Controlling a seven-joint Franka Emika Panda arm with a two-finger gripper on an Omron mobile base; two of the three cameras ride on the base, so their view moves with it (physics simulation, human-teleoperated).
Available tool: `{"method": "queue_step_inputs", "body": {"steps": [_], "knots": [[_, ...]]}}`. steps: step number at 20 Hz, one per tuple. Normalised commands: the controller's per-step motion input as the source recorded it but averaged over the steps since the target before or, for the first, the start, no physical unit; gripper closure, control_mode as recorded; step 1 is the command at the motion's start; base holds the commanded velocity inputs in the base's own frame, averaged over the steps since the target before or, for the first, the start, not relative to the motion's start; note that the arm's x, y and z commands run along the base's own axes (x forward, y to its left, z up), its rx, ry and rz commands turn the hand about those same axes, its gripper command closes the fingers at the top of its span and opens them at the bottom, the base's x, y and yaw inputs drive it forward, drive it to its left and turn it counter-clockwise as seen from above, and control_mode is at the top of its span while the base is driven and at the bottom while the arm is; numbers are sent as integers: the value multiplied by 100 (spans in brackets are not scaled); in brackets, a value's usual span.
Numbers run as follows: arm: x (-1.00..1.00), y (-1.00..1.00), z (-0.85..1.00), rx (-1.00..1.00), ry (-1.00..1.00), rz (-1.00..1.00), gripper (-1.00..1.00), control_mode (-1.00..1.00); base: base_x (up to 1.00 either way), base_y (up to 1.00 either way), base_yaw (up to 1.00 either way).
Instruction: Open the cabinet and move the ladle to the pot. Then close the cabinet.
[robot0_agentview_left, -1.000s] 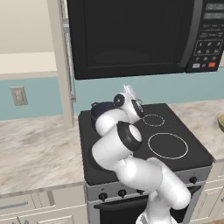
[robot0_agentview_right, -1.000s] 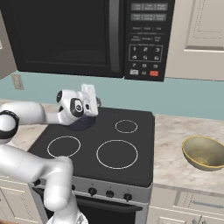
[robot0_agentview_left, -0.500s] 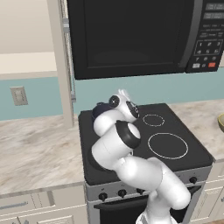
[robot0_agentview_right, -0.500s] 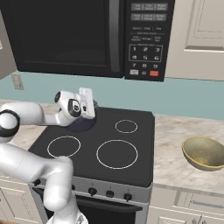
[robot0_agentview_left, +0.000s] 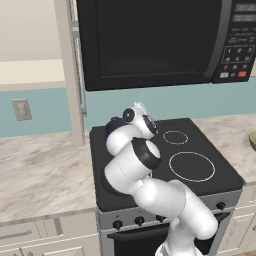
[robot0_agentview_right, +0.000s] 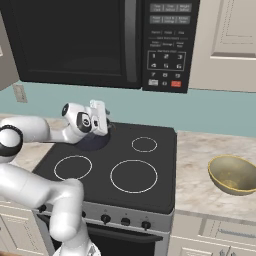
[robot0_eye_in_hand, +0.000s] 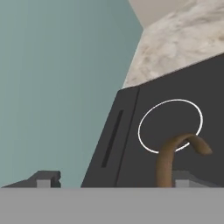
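The cabinet (robot0_agentview_left: 67, 70) stands open: its door, seen edge-on with the silver bar handle, projects at the upper left of the left base view. The hand (robot0_agentview_right: 103, 120) hangs over the pot (robot0_agentview_left: 114, 124), a small dark blue-grey vessel on the rear left burner of the stove (robot0_agentview_right: 150, 170), left of centre in both base views and largely masked by the arm.

In the hand view the two finger tips (robot0_eye_in_hand: 47, 178) stand wide apart, gripping nothing. The ladle (robot0_eye_in_hand: 175, 155) shows at the lower right of that view as a curved brown handle with a hooked end, just beside one tip; contact cannot be judged.

Judgement: the ladle appears delivered at the pot, though its bowl is hidden. Closing the cabinet remains to be done.
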Motion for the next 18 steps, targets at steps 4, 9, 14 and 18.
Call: {"method": "queue_step_inputs", "body": {"steps": [4,9,14,18], "knots": [[-5,0,12,0,0,0,-100,-100,0,0,0],[-43,-1,44,0,0,3,-100,-100,0,0,0],[-54,-4,56,0,5,6,-100,-100,0,0,0],[-50,-30,57,1,18,6,-100,-100,0,0,0]]}}
